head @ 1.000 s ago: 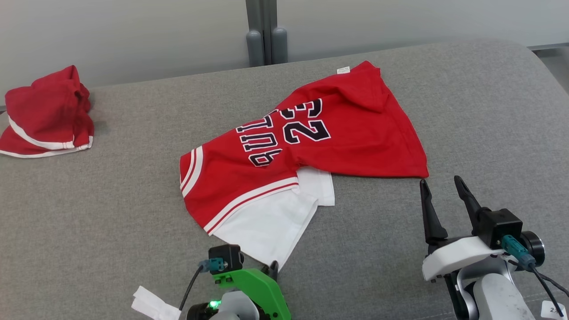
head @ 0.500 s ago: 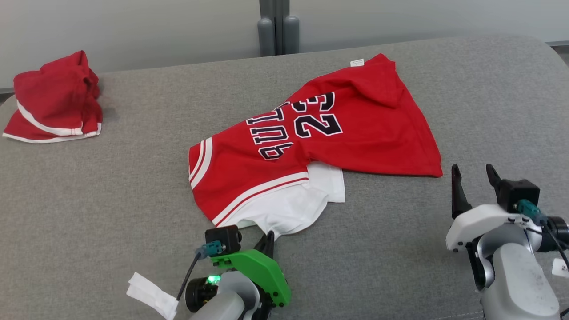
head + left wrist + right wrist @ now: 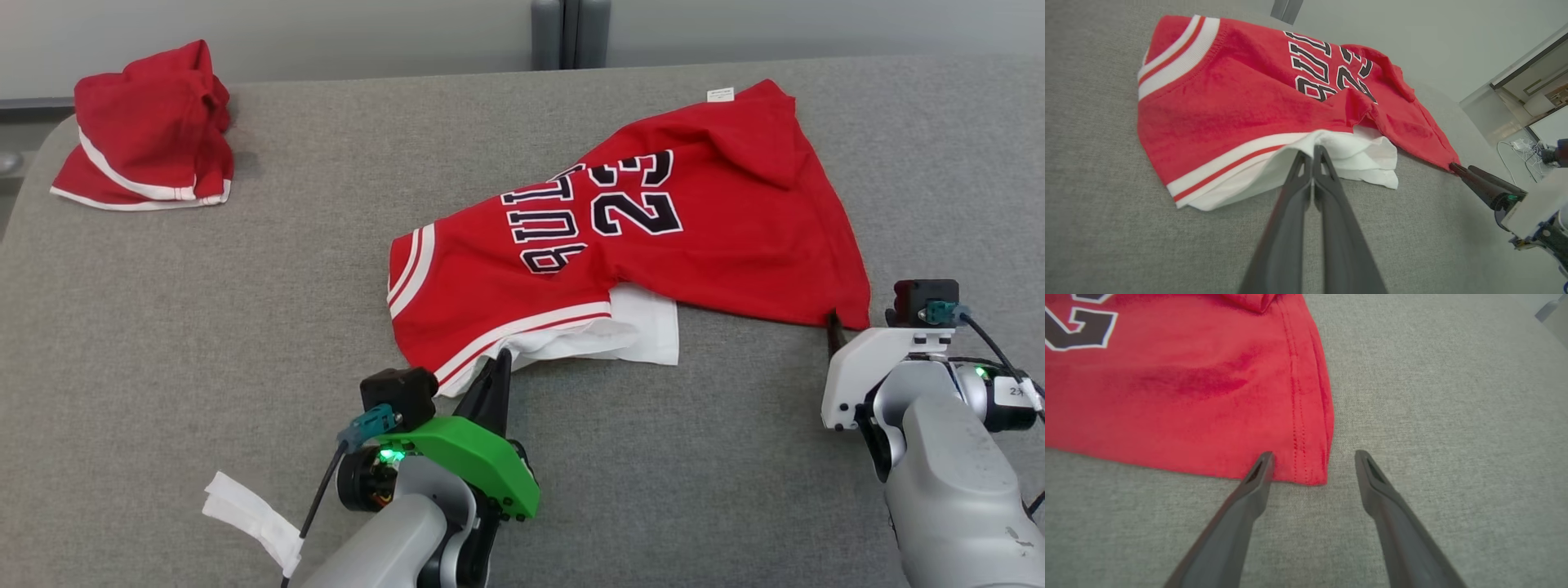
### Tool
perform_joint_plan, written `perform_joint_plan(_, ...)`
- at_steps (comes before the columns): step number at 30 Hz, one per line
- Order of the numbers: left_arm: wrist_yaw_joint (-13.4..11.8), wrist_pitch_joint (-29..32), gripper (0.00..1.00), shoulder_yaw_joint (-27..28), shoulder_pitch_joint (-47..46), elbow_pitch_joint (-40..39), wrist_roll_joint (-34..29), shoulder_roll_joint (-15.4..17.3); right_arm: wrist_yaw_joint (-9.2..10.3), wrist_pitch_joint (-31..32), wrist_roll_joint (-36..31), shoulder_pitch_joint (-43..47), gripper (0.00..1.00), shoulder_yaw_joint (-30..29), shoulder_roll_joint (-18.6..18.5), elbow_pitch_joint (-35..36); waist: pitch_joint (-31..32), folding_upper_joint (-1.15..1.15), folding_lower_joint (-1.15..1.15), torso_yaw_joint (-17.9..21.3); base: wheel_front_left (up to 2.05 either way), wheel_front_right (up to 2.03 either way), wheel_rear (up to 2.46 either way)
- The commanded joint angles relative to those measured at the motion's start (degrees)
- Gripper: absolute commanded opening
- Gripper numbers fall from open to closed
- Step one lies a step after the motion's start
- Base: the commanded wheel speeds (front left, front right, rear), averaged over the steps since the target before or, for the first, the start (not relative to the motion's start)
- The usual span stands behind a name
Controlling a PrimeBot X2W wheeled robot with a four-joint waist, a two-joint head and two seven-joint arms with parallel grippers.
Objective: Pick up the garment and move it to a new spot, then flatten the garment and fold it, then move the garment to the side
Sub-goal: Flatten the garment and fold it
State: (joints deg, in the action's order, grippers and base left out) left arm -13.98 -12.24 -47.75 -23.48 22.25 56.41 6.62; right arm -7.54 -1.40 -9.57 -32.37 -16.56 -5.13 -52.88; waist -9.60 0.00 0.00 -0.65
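Observation:
The garment is a red jersey with "BULLS 23" lettering and a white underlayer, lying crumpled in the middle of the grey padded table. My left gripper is shut on the garment's near white edge. In the left wrist view the closed fingertips pinch a raised fold of that white cloth. My right gripper is open, its fingers either side of the red hem's near right corner, low on the table. That gripper shows at the same corner in the head view.
A second red garment with white trim lies bunched at the far left corner. Grey posts stand behind the table's far edge. A white tag hangs by my left arm. Bare grey surface surrounds the jersey.
The head camera has shifted. My left gripper has shut on the white edge and pushed it forward, bunching the white layer. My right gripper has advanced to the red hem corner, still open.

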Motion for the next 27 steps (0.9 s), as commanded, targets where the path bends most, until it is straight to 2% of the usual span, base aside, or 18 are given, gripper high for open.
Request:
perform_joint_plan(1,-0.55,-0.12,0.0,0.13,-0.87,-1.25,-0.71,0.89,0.11,0.56,0.33,-1.52,1.0,0.16,-0.79,-1.61,-0.68,0.0,0.0,-0.63,0.0,0.0,0.0)
perform_joint_plan(3,-1.05,0.04,0.0,0.17,-0.79,-2.94,-0.99,1.36,0.11,1.39,1.04,-2.45,1.0,0.52,-0.92,-4.15,-0.89,0.0,0.0,-0.74,0.0,0.0,0.0)
perform_joint_plan(4,-1.32,0.1,0.0,0.25,-0.77,-3.74,-1.03,1.63,0.11,1.32,1.44,-2.96,0.84,1.0,-0.82,-5.29,-0.99,0.0,0.0,-0.74,0.0,0.0,0.0)
perform_joint_plan(5,-1.48,0.13,0.0,0.29,-0.77,-4.46,-1.13,1.9,0.11,0.86,2.04,-3.39,0.43,1.3,-0.79,-6.03,-1.05,0.0,0.0,-0.7,0.0,0.0,0.0)
perform_joint_plan(6,-1.68,0.08,0.0,0.4,-0.82,-5.25,-1.41,2.3,0.11,0.36,2.58,-3.87,0.27,1.66,-0.95,-6.82,-1.1,0.0,0.0,-0.6,0.0,0.0,0.0)
perform_joint_plan(7,-1.85,0.09,0.0,0.47,-0.82,-5.85,-1.41,2.59,0.11,-0.16,3.04,-4.23,0.02,1.94,-1.07,-7.31,-1.12,0.0,0.0,-0.5,0.0,0.0,0.0)
perform_joint_plan(14,-2.88,0.28,0.0,1.69,-2.76,-9.24,-2.45,5.38,0.11,-6.91,7.17,-7.42,0.0,5.46,-1.32,-9.48,-0.04,0.0,0.0,0.52,0.0,0.0,0.0)
perform_joint_plan(19,-3.73,-0.13,0.0,3.91,-5.86,-12.48,-3.76,8.24,0.11,-11.86,11.06,-9.12,0.0,9.15,-1.71,-7.71,1.82,0.0,0.0,1.54,0.0,0.0,0.0)
perform_joint_plan(23,-4.73,-0.68,0.0,6.67,-8.64,-17.21,-5.41,11.45,0.11,-13.36,14.3,-9.41,0.0,11.73,-2.34,-2.2,3.96,0.0,0.0,2.5,0.0,0.0,0.0)
perform_joint_plan(27,-5.85,-1.06,0.0,9.83,-11.57,-23.8,-7.06,15.37,0.11,-13.75,18.08,-6.88,0.0,14.57,-3.08,8.4,6.2,0.0,0.0,3.44,0.0,0.0,0.0)
